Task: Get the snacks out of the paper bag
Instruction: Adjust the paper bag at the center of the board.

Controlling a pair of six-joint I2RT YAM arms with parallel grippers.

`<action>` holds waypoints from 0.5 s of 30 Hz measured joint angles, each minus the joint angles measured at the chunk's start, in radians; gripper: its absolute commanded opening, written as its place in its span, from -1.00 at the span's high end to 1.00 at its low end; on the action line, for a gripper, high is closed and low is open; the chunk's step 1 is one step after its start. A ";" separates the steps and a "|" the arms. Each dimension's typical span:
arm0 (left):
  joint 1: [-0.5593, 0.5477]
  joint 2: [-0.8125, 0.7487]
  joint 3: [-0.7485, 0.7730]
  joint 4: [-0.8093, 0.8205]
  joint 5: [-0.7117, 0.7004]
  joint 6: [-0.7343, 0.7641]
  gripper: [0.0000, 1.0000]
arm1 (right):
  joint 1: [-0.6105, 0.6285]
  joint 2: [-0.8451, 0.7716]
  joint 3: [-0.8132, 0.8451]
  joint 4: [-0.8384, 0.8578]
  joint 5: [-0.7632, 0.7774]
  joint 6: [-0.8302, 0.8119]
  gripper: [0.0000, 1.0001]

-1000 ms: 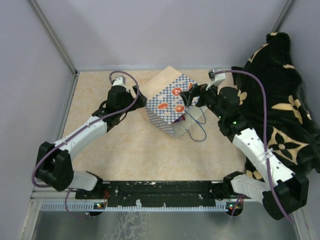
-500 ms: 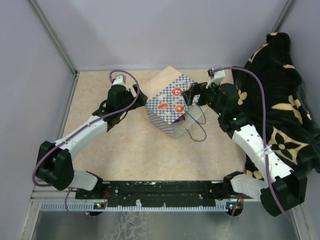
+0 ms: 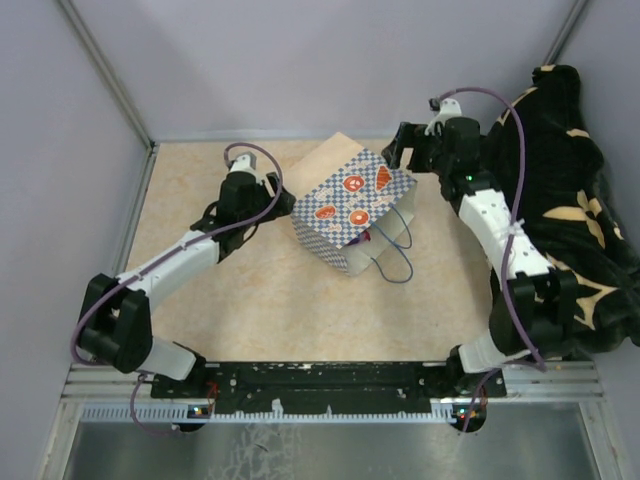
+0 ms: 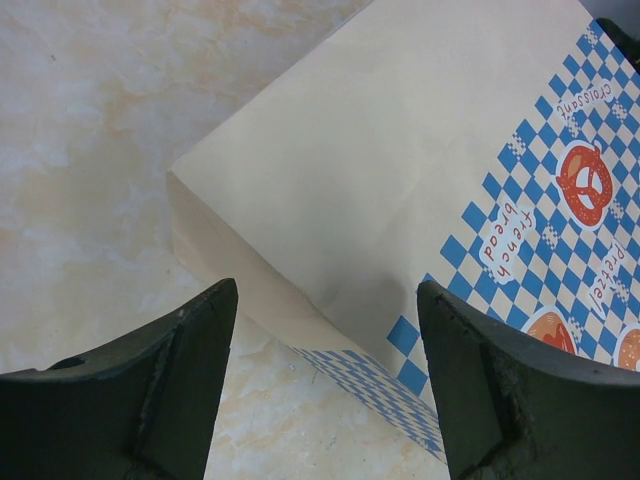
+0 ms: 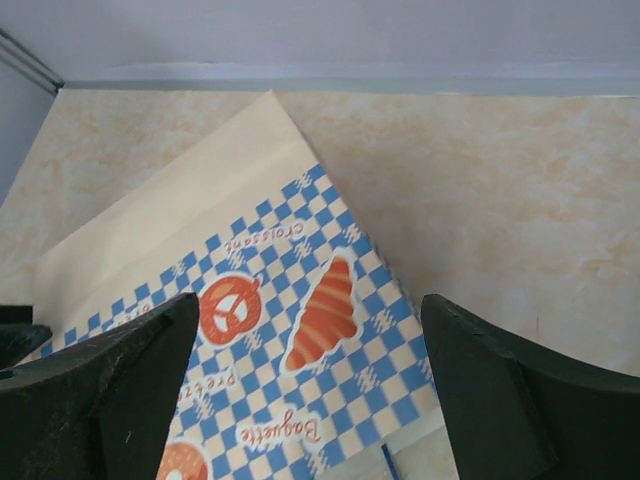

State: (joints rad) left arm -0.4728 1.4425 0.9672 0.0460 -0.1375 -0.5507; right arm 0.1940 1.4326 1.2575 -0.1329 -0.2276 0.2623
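Observation:
The paper bag point(image 3: 350, 208) lies on its side mid-table, its checkered band with orange pastry pictures facing up and its blue cord handles point(image 3: 396, 262) trailing toward me. The snacks are hidden; only a small purple-red patch point(image 3: 371, 238) shows at the bag's open end. My left gripper point(image 3: 280, 200) is open at the bag's plain closed end, and in the left wrist view the jaws point(image 4: 325, 400) straddle the bag's folded edge point(image 4: 300, 330) without touching it. My right gripper point(image 3: 398, 152) hovers open above the bag's far right corner, over the croissant picture point(image 5: 322, 312).
A black-and-tan blanket point(image 3: 570, 200) is heaped along the right side, close to the right arm. Grey walls close off the left and the back. A black rail point(image 3: 330, 380) carries the arm bases at the near edge.
My right arm has moved away from the bag's open end and swung back toward the far right. The left jaws have narrowed slightly, and the bag has stayed put.

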 measured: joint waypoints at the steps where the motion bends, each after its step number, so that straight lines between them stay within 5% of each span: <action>1: 0.000 0.003 0.000 0.004 0.000 0.002 -0.55 | -0.013 0.037 0.036 -0.006 -0.011 0.001 -0.85; 9: 0.000 0.074 0.011 0.020 0.027 0.027 -0.44 | -0.040 0.380 0.410 -0.142 -0.130 -0.035 -0.65; 15: 0.000 0.096 0.020 0.029 0.046 0.033 -0.39 | -0.040 0.491 0.454 -0.195 -0.207 -0.045 -0.53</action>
State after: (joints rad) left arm -0.4728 1.5383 0.9874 0.0753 -0.0917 -0.5179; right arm 0.1543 1.9232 1.7111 -0.3279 -0.4343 0.2169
